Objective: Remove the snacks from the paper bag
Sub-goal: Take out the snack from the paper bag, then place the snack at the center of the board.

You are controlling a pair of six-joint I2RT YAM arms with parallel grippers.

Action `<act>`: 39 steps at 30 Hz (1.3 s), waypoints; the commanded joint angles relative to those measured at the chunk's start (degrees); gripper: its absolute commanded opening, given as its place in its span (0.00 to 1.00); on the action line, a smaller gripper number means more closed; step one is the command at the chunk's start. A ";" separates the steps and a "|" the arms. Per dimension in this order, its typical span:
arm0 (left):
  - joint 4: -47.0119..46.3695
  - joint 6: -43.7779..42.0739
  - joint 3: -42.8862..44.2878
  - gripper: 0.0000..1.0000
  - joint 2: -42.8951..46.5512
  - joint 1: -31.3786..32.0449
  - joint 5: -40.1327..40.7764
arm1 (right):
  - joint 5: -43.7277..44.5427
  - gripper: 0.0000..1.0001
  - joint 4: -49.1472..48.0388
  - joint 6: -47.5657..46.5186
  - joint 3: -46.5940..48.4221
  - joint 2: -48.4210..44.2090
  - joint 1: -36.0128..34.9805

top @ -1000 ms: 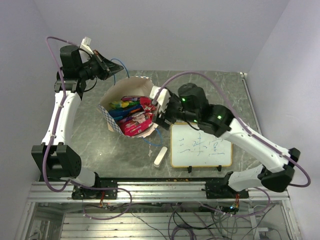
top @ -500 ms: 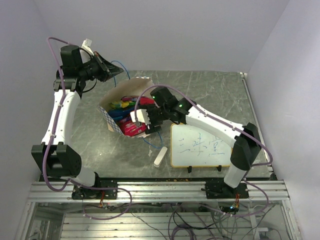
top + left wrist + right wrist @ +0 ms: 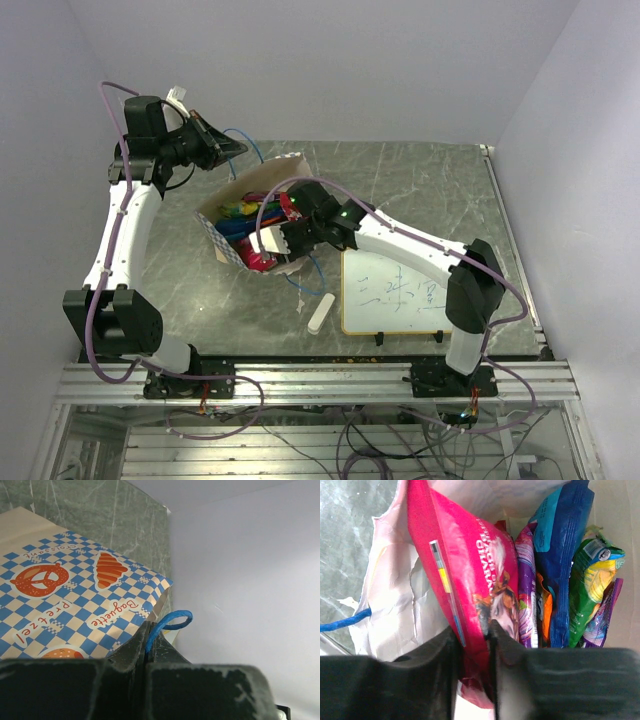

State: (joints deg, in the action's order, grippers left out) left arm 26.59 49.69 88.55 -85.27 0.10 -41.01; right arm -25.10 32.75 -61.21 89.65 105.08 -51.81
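Right fingers [image 3: 440, 652] clamped on pink packet [image 3: 470, 560] edge, 6 o'clock of the other packets [image 3: 560, 555] inside bag [image 3: 222, 243], at table's [image 3: 420, 180] 10 o'clock. Left fingers [image 3: 131, 650] shut on cord handle [image 3: 172, 620]. Packets likely light, slick, crushable: grip flat seam, pull slowly.

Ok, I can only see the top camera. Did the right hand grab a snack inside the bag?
Observer: Yes. The right wrist view shows the right gripper pinching the edge of the pink packet.
Operator: What's beside that one?
Observer: A purple packet presses against it, and a blue packet stands further along.
Operator: And what's the left hand doing?
Observer: The left wrist view shows the left gripper shut on the blue cord handle of the paper bag.
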 commanded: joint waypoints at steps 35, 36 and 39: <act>2.40 -1.88 3.26 0.07 0.60 -0.54 0.00 | 14.09 0.00 -22.53 28.78 21.07 -12.07 8.58; 2.37 -1.81 3.29 0.07 0.49 -0.54 -0.15 | 15.05 0.00 -22.11 29.11 22.22 -12.45 9.33; 2.20 -1.66 3.44 0.07 0.39 -0.54 -0.47 | 19.33 0.00 -22.97 30.24 23.25 -14.30 11.46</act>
State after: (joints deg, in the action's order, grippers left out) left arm 28.88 48.40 89.89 -85.25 -0.16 -40.60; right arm -13.17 14.83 -33.50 109.47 93.78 -43.24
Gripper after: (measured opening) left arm 0.072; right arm 0.016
